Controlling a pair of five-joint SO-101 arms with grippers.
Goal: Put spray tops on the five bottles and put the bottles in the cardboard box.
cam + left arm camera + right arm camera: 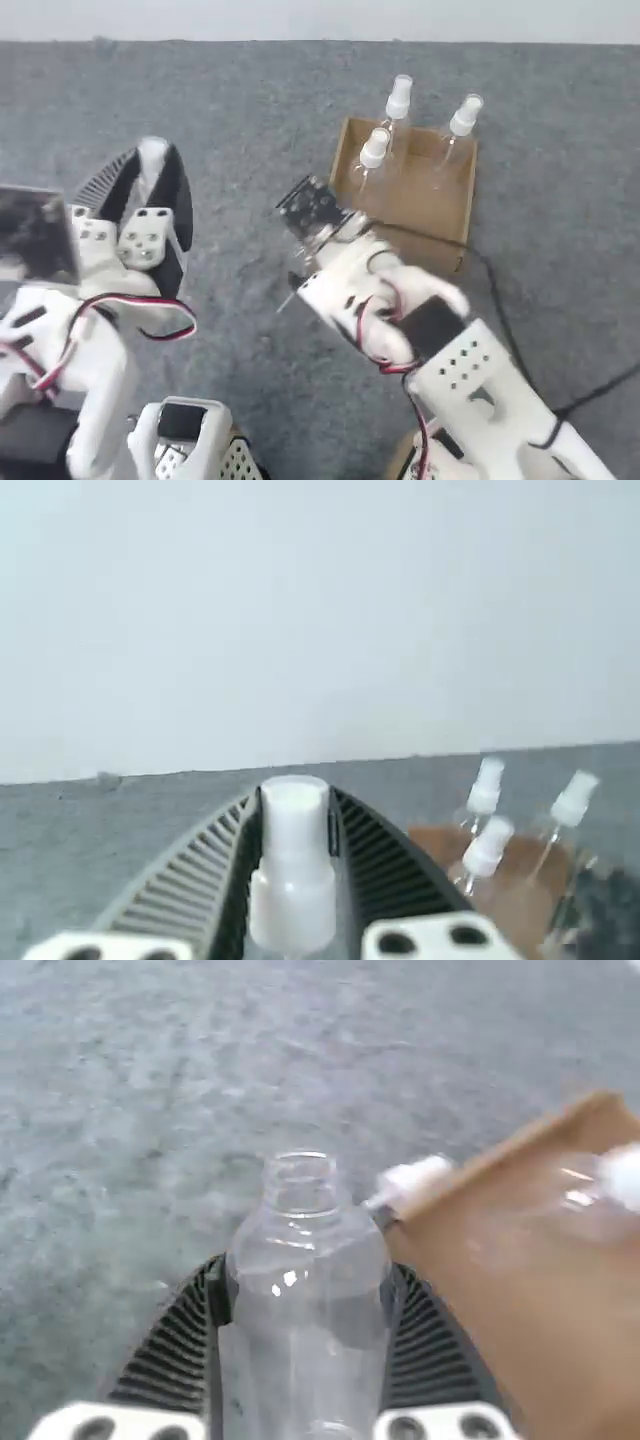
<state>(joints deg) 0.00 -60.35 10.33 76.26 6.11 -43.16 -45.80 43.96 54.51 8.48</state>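
Observation:
My left gripper is at the left of the grey carpet, shut on a white spray top that stands upright between its black ribbed fingers; the spray top is close up in the left wrist view. My right gripper is shut on a clear bottle with a bare, open neck. It is held right beside the near left corner of the cardboard box. Three clear bottles with spray tops stand in the box.
Grey carpet covers the table around the box. A black cable runs from the right arm past the box's near edge. A white wall rises beyond the far edge.

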